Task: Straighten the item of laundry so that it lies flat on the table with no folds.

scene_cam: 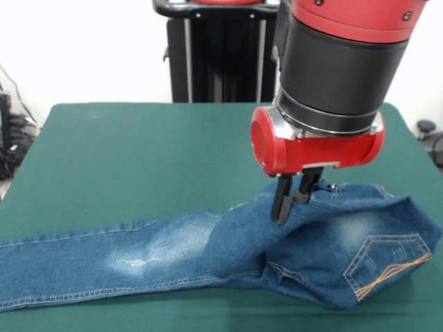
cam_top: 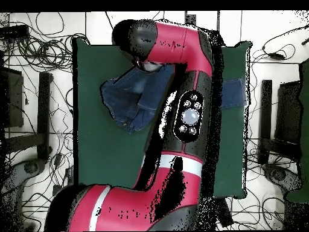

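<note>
The blue denim jeans (scene_cam: 208, 252) lie across the near part of the green table (scene_cam: 138, 145). One leg runs off to the left, and the seat with an orange-embroidered back pocket (scene_cam: 387, 266) lies at the right. My gripper (scene_cam: 292, 200) points down over the middle of the jeans and is shut on a raised hump of denim near the waist. In the overhead view the jeans (cam_top: 130, 99) show as a bunched mass at the upper left of the table (cam_top: 96, 157), with a piece of leg (cam_top: 232, 93) to the right of the arm. The arm hides the gripper there.
The robot's black pedestal (scene_cam: 214, 52) stands at the table's far edge. The red arm (cam_top: 187, 109) crosses the middle of the table in the overhead view. Cables and stands lie on the floor around the table.
</note>
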Controlling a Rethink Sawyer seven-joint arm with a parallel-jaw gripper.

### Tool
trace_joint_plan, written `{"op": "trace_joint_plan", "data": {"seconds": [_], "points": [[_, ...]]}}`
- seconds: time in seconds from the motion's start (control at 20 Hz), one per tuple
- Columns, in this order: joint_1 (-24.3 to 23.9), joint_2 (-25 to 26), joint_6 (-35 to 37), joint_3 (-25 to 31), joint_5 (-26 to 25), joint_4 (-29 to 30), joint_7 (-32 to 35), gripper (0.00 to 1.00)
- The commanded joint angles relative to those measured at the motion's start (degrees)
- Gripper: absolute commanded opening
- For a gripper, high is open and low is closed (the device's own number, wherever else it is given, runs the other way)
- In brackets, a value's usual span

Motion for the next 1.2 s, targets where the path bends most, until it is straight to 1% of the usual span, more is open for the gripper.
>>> {"op": "trace_joint_plan", "data": {"seconds": [0.05,0.1,0.3,0.7,1.2], "points": [[-1.32,2.82,5.55,3.82,0.31,-8.21,6.34,0.0],[-1.45,3.48,5.48,3.81,0.46,-9.38,6.48,0.0],[-1.58,4.51,4.51,3.95,0.67,-10.5,6.85,0.0],[-1.49,3.94,1.62,4.82,0.28,-7.32,6.24,0.0],[-1.58,3.83,1.55,4.86,0.25,-7.36,5.98,0.0]]}}
